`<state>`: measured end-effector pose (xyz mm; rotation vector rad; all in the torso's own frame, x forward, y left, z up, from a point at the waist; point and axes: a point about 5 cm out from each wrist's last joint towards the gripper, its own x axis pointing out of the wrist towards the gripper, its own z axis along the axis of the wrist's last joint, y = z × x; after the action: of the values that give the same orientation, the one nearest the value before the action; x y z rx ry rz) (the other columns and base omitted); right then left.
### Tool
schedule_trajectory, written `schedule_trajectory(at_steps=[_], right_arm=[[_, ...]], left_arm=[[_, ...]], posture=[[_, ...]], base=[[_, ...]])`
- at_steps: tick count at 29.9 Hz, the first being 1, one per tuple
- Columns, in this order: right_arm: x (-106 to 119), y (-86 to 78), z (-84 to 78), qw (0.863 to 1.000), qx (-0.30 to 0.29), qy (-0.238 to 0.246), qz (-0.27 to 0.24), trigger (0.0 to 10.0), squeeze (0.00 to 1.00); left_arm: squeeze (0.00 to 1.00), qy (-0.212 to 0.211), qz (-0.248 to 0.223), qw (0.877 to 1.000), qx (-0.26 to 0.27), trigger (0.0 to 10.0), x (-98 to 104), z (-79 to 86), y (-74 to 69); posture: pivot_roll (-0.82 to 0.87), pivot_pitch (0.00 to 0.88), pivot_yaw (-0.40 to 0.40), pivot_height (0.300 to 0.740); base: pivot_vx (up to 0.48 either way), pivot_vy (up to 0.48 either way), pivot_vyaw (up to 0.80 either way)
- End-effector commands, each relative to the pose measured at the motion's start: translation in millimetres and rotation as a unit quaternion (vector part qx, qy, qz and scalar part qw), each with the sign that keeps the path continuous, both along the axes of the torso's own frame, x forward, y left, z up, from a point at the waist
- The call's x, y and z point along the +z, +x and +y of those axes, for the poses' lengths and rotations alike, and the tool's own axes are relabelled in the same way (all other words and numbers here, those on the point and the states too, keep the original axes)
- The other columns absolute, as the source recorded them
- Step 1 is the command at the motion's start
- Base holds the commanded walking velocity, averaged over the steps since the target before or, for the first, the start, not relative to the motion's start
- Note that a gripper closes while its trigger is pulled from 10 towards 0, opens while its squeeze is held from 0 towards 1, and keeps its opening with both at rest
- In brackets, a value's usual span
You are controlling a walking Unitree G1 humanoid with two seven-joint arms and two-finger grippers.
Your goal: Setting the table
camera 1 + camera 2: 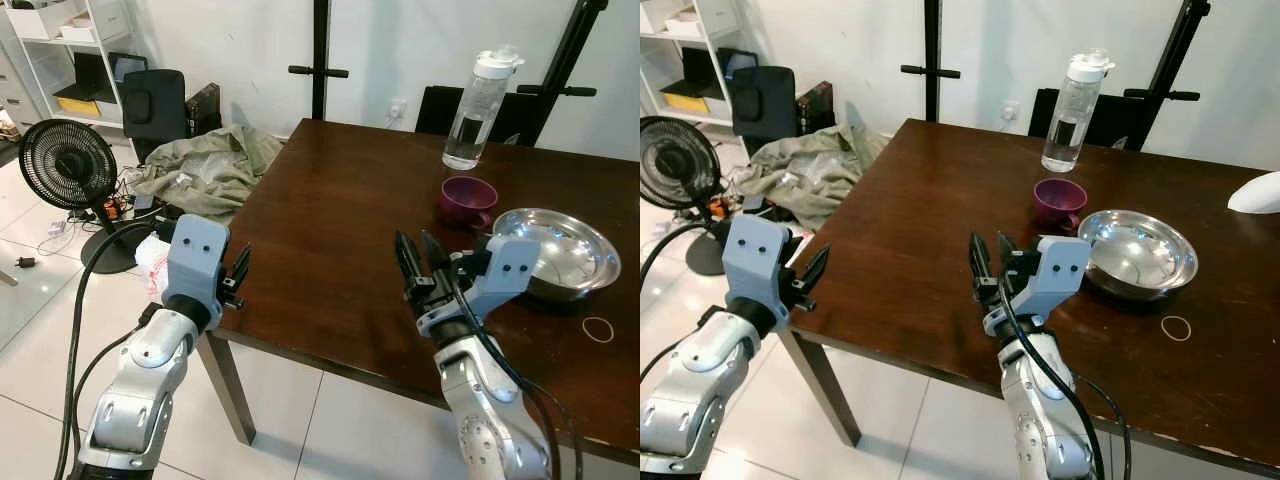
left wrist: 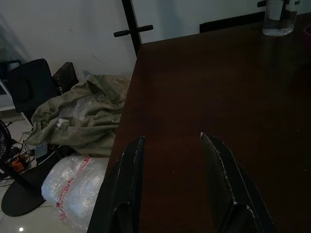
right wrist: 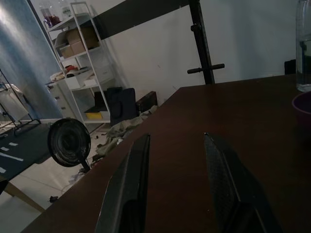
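On the dark wooden table [image 1: 330, 230] stand a purple cup [image 1: 468, 200], a steel bowl [image 1: 555, 252] and a clear water bottle [image 1: 478, 110] with a white cap, all at the far right. My right gripper [image 1: 418, 256] hovers over the table's near part, left of the bowl, open and holding nothing. At the table's left front corner my left gripper [image 1: 238, 270] is also open with nothing between its fingers [image 2: 130, 165]. The right wrist view looks across the tabletop with the cup's rim [image 3: 303, 104] at its edge.
A rubber band [image 1: 598, 329] lies near the bowl. Left of the table on the floor are a heap of olive cloth [image 1: 205, 165], a black fan [image 1: 68, 165], a plastic bag [image 2: 73, 187] and a black chair [image 1: 155, 105]. Black stands rise behind the table. A white shelf [image 1: 70, 50] is far left.
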<state>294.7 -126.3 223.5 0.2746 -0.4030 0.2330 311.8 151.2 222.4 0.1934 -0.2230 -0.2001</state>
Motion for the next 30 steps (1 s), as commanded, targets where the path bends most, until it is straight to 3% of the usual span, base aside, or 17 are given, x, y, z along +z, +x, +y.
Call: schedule_trajectory(at_steps=[1,30], right_arm=[[-4.4,1.0,0.4,1.000,0.001,-0.001,0.010,10.0,0.00],[-4.2,2.4,-3.1,1.000,-0.007,-0.003,0.009,10.0,0.00]], left_arm=[[0.00,0.003,0.001,1.000,0.002,10.0,0.6,-0.8,-1.1],[0.00,-0.003,-0.005,1.000,-0.006,10.0,2.6,-6.9,2.0]], posture=[[0.19,0.118,0.098,0.740],[0.17,0.101,0.096,0.740]], base=[[0.000,0.000,0.00],[0.000,0.000,0.00]])
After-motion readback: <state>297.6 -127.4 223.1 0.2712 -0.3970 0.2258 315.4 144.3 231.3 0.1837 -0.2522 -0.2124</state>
